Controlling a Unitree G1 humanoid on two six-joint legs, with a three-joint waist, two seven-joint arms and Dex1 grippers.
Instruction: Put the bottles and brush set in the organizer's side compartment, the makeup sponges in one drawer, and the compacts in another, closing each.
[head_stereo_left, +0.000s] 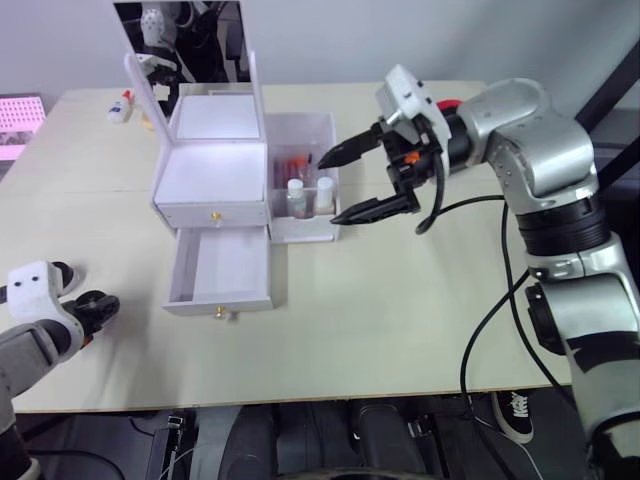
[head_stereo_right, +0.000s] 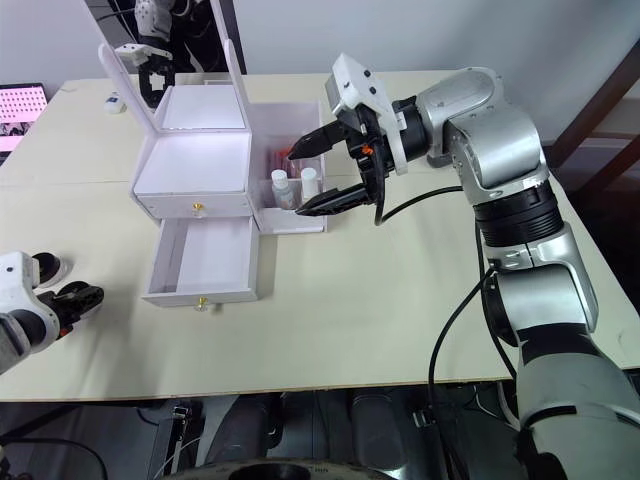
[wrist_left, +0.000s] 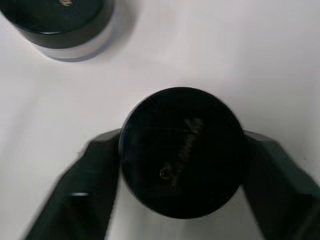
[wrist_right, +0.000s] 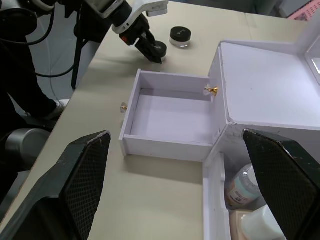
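Compact (wrist_left: 182, 151), round and black, sits clamped at its rim between the left gripper's (wrist_right: 152, 50) fingers (likely light, rigid, slick-sided). Right gripper (head_stereo_left: 365, 180) hangs spread, empty.

A round black compact (wrist_left: 182, 152) sits at the centre of the frame, lid facing the camera, with faint script lettering across the lid. The left gripper (wrist_left: 182, 185) brackets it: one black finger (wrist_left: 82, 192) meets the compact's left edge and the other meets its right edge, both rising from the lower corners of the frame. A second compact (wrist_left: 62, 22), black-lidded with a pale lower band, lies at the upper left, partly cut off by the frame edge and apart from the first. Both rest on a pale table surface (wrist_left: 240, 55).
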